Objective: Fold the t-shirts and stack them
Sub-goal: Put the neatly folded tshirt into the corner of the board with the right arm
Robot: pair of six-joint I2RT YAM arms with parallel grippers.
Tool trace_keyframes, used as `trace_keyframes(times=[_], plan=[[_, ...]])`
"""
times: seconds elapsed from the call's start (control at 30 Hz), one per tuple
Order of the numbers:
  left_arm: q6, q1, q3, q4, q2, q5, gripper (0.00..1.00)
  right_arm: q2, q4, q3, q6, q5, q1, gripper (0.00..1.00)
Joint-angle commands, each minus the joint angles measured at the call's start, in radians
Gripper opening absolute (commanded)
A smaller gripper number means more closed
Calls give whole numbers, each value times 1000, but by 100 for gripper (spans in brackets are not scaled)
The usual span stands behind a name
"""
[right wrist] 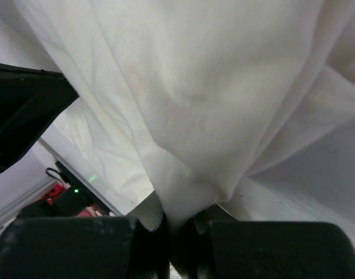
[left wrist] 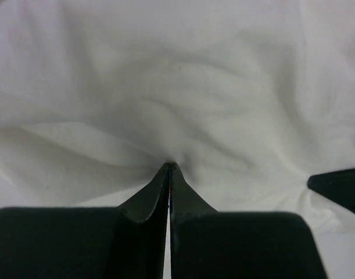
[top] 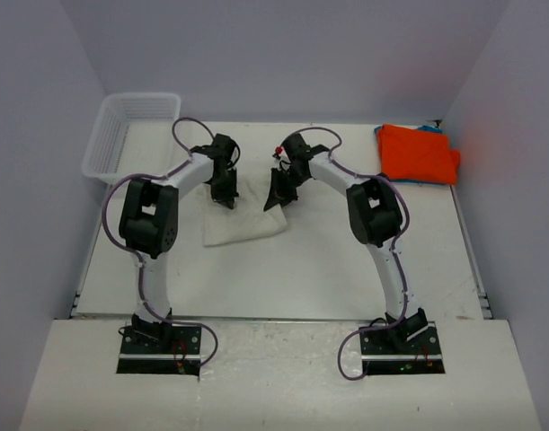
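L hand (left wrist: pixel 169 168) shut & empty against cream tee, R hand (right wrist: pixel 177 224) pinching it; orange tee (top: pixel 416 153) folded, far R corner

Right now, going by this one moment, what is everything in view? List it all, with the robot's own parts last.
cream t-shirt: one, off-white, rumpled at the middle of the table
orange t-shirt: one, bright orange, folded at the far right corner
blue t-shirt: one, blue, only an edge showing behind the orange one
basket: one, white mesh, far left corner
table: one, white, under everything
left arm: one, white and black, reaching to the cream t-shirt
right arm: one, white and black, reaching to the cream t-shirt
left hand: one, black, shut and empty against the cream t-shirt
right hand: one, black, shut on the cream t-shirt
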Motion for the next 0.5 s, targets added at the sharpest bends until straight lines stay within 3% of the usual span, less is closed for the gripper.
trace_keyframes(times=[0.0, 0.17, 0.47], plan=[[31, 3, -32, 38, -100, 27, 0, -13, -61, 100, -117, 120, 16, 0], [47, 2, -48, 78, -195, 4, 0, -25, -171, 168, -238, 338, 19, 0], [38, -40, -69, 113, -360, 36, 0, -138, -160, 84, -300, 614, 19, 0]])
